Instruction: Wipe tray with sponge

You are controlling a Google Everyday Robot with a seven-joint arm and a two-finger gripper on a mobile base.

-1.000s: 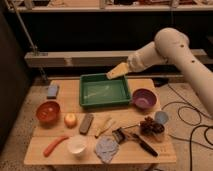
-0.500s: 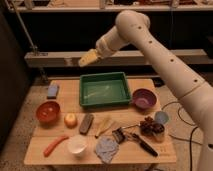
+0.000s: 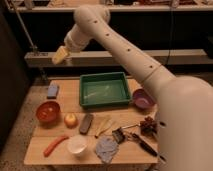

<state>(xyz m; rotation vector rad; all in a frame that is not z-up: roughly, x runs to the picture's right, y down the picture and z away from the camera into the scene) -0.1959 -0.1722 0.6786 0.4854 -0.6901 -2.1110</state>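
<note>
Hovering in the upper left of the frame, the hand [image 3: 60, 54] is spread apart and empty. The sponge [image 3: 52, 90] lies untouched on the bench [image 3: 37, 147], left of the tray [image 3: 105, 76]; grasping and wiping both remain.

A smooth, faintly glossy plastic is seen on the green tray [image 3: 105, 90], matt pale wood on the table [image 3: 70, 90], a soft matt surface on the sponge [image 3: 52, 90], and a smooth tan finish on the gripper [image 3: 59, 55], which is held high above the table's far left edge.

End effector [image 3: 60, 55] high behind-left of tray [image 3: 82, 93]; sponge [image 3: 52, 90] at tray's left
</note>
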